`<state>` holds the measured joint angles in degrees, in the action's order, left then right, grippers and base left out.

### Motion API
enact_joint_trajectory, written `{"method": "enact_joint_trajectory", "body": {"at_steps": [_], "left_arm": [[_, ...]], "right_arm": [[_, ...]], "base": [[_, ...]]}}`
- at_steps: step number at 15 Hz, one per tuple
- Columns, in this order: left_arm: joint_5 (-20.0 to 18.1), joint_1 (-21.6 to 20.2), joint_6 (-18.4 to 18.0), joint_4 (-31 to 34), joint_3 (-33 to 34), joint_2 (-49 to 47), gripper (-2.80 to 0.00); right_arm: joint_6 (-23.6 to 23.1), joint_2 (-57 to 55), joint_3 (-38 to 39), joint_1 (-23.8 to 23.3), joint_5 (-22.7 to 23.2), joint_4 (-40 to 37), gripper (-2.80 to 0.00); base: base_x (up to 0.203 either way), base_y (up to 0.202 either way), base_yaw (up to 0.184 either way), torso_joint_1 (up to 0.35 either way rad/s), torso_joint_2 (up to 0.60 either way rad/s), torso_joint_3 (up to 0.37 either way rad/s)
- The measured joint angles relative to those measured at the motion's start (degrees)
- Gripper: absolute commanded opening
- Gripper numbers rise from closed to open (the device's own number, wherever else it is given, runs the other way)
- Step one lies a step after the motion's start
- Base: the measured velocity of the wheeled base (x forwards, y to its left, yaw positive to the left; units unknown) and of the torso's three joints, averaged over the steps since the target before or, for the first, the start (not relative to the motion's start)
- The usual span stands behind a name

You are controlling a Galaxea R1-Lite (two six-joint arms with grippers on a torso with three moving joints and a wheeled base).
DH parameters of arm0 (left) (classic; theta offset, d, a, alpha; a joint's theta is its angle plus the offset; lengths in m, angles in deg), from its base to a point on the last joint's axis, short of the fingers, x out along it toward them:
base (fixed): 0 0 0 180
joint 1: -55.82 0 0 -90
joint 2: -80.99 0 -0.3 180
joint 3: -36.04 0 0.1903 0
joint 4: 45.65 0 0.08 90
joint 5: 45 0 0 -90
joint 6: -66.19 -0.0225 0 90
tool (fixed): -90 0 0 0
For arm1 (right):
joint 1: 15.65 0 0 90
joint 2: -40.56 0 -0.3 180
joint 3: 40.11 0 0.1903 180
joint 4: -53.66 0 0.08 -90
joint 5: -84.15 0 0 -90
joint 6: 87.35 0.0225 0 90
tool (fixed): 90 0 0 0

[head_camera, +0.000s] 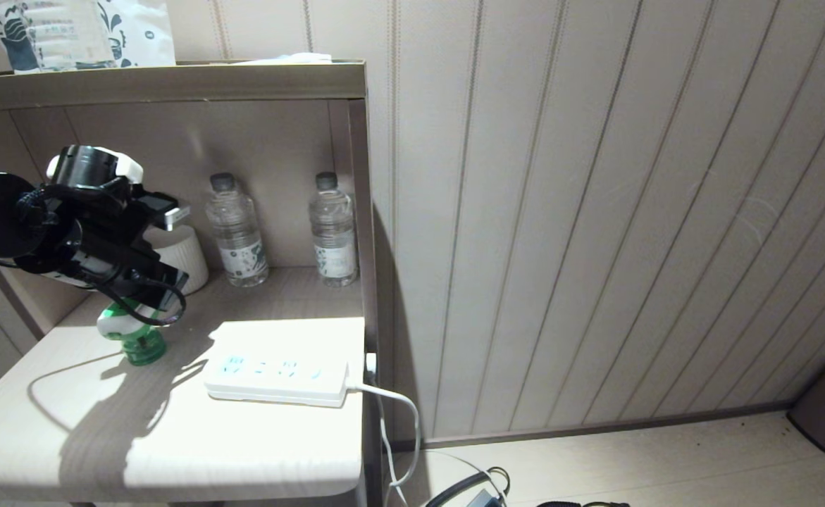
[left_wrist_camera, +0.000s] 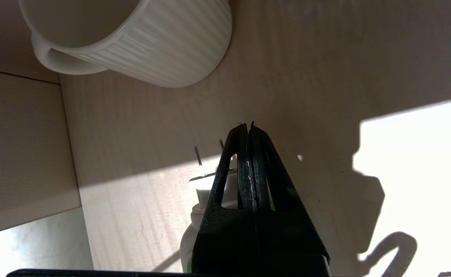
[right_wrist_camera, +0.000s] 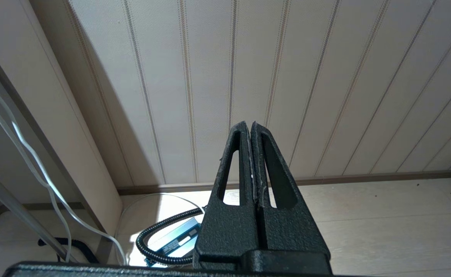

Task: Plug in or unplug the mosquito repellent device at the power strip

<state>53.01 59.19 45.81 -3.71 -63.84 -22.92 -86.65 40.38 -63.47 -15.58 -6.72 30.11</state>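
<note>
My left gripper [head_camera: 162, 299], fingers pressed together and empty, hovers directly above the upright mosquito repellent device [head_camera: 137, 336]; the power strip [head_camera: 278, 373] lies to its right.

Hard light falls in a bright patch across the near table [head_camera: 172, 436], overexposing the power strip [head_camera: 278, 377] until its sockets nearly wash out. The left arm casts a sharp dark shadow leftward and near. The shelf alcove behind stays dim. Wall lines bow at the right edge. Focus is crisp throughout.
</note>
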Motion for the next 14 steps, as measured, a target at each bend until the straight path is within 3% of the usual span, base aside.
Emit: {"method": "enact_joint_trajectory", "body": {"at_steps": [9,14], "left_arm": [[-0.3,-1.09,0.99,-0.87,0.0,0.28,-2.8],[-0.5,1.22,9.08,-7.79,1.86,5.0,-2.8]], "right_arm": [[0.0,0.02,0.0,0.0,0.0,0.0,-2.8],[-0.02,0.02,0.0,0.0,0.0,0.0,-2.8]], "base": [[0.0,0.0,0.0,0.0,0.0,0.0],[0.0,0.0,0.0,0.0,0.0,0.0]]}}
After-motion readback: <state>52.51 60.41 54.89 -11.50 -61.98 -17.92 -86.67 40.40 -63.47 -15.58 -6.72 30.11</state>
